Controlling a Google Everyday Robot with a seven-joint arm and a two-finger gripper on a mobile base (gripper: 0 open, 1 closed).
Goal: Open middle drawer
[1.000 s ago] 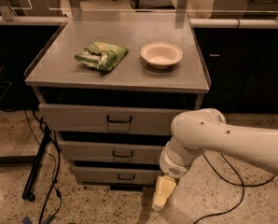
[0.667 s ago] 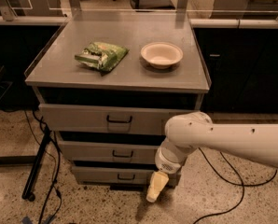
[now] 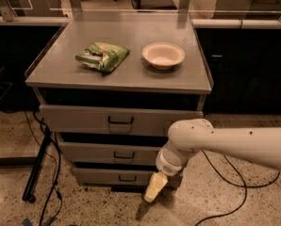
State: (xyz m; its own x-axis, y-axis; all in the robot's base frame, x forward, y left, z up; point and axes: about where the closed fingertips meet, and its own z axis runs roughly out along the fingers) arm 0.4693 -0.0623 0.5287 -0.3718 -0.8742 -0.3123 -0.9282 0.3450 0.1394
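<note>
The middle drawer (image 3: 93, 153) is a grey metal front with a small black wire handle (image 3: 124, 156) at its centre, set between a taller top drawer (image 3: 84, 119) and a narrower bottom drawer (image 3: 103, 177). All three fronts have dark gaps above them. My gripper (image 3: 152, 188) hangs from the white arm (image 3: 225, 142), low at the right side of the cabinet, in front of the bottom drawer's right end. It is below and to the right of the middle drawer's handle and apart from it.
On the cabinet top (image 3: 60, 62) lie a green snack bag (image 3: 102, 56) and a white bowl (image 3: 163, 55). A black stand leg (image 3: 37, 168) and cables (image 3: 53, 192) are on the floor at the left. More cables (image 3: 225, 187) trail at the right.
The arm and gripper have moved left, toward the front of the drawers, staying low near the bottom drawer. The drawers have not moved.
</note>
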